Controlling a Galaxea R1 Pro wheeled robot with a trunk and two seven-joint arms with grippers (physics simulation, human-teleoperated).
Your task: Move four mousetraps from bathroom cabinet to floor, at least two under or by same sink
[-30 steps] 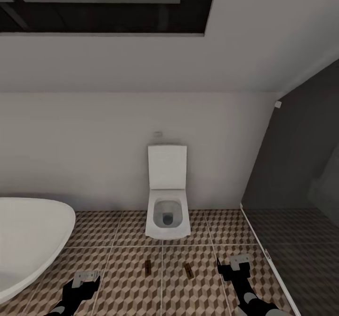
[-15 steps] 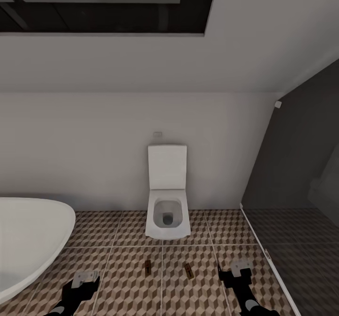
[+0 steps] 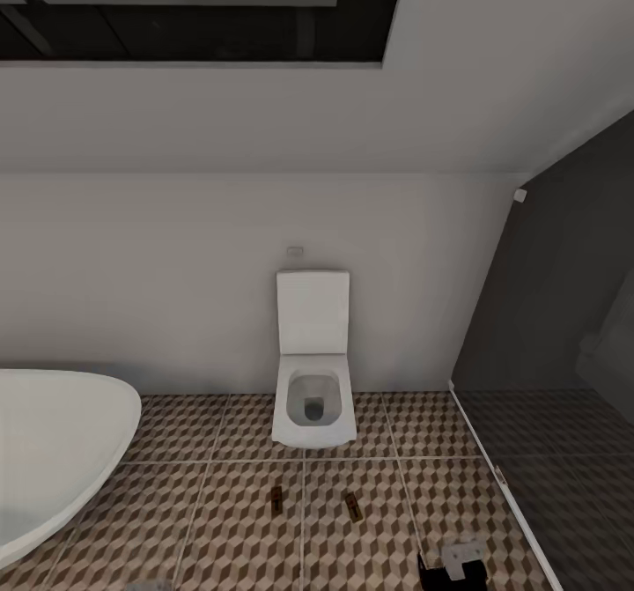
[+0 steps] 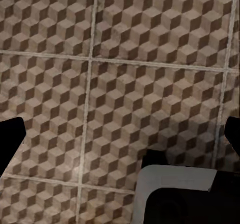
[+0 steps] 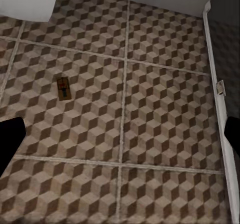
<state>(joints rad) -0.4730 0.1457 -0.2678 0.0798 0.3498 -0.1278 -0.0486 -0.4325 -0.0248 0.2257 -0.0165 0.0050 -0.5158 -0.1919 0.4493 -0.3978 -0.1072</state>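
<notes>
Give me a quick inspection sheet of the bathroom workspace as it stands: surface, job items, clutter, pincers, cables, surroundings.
Surface: cube-pattern tiled floor, pale grout lines.
Job's things: two mousetraps on the floor in front of the toilet, left mousetrap and right mousetrap, apart; right wrist view shows one mousetrap lying flat.
Clutter: nothing seen.
Grippers: right pincer low at the head view's bottom edge; wrist views show fingertips wide apart, nothing between them.
Cables: nothing seen.
Surroundings: white bathtub at left, dark shower area at right.

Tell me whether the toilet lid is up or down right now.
Up. In the head view the toilet has its white lid standing upright against the wall, and the open bowl shows below it.
</notes>
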